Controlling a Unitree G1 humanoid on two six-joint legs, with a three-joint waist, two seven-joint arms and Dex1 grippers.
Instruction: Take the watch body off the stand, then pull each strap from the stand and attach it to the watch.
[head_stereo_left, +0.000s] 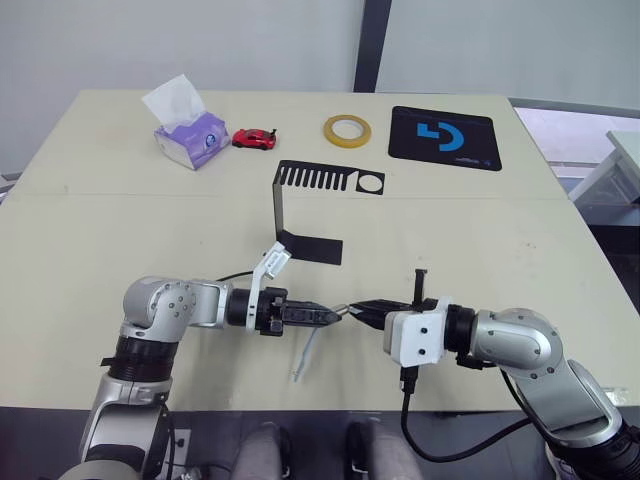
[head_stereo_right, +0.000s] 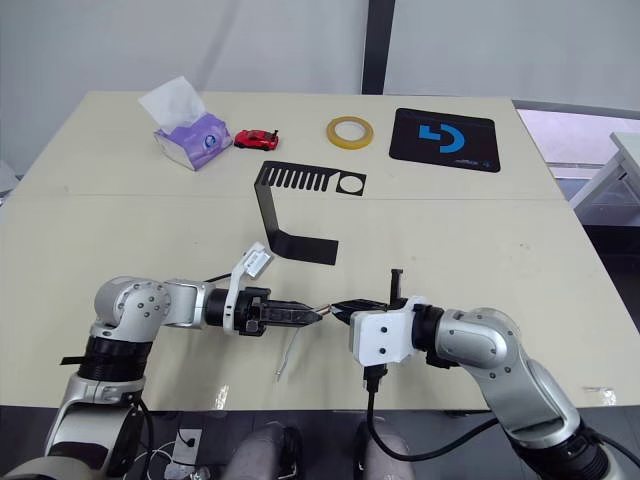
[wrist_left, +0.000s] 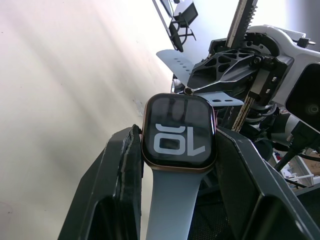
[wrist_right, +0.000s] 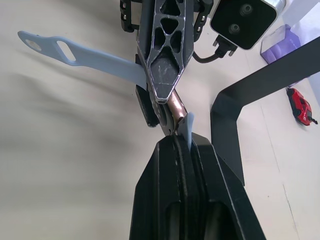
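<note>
Beige table (head_stereo_left: 120, 210), tissue box (head_stereo_left: 190, 138) (tissue protruding)

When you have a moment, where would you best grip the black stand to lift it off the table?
Probably the upright spine of the stand, approached from the robot's left, its open outer side. It is a thin flat strip joining slotted top plate and base, so two fingers could close across it.

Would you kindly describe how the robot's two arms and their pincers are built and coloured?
Both arms are rounded silver-grey metal segments with black joint rings. The left pincer has two slim black fingers behind a black wrist block carrying a white bracket. The right pincer has black fingers too, mounted on a white boxy housing with small dark screw holes. A black cable loops below the right wrist.
</note>
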